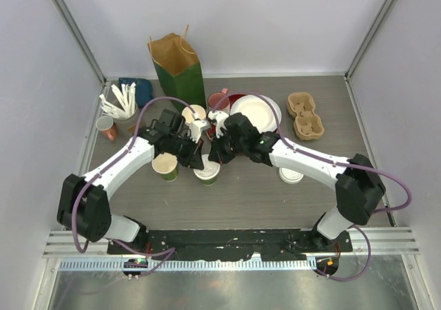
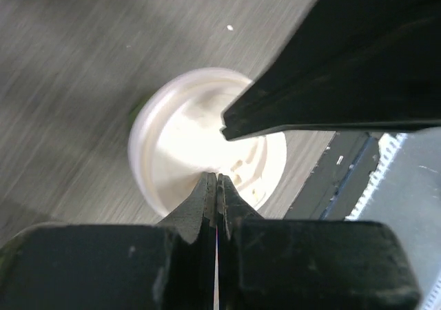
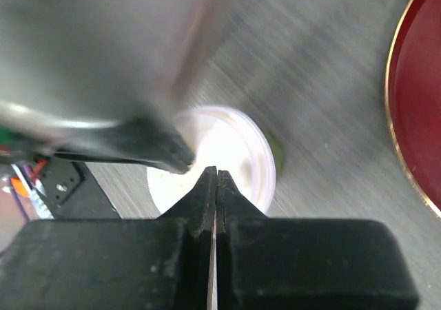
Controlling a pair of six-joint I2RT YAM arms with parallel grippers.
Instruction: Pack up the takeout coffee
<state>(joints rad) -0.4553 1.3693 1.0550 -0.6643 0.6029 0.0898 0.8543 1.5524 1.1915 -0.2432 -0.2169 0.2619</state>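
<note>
Above lidded cup (image 1: 207,174), L tool (image 2: 217,180) & R tool (image 3: 216,173) both pressed together; open cup (image 1: 165,165) beside, bag (image 1: 178,65) behind.

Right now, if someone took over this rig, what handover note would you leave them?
Left end effector: shut, empty, tips over the lidded cup.
Right end effector: shut, empty, over the same cup.
Things: an open cup stands just left of the lidded one; another open cup sits by the paper bag; a loose lid lies near the right arm; the cup carriers at far right hold nothing.
Done: one cup lidded.
Left: lid the open cups, then pack them all.
</note>
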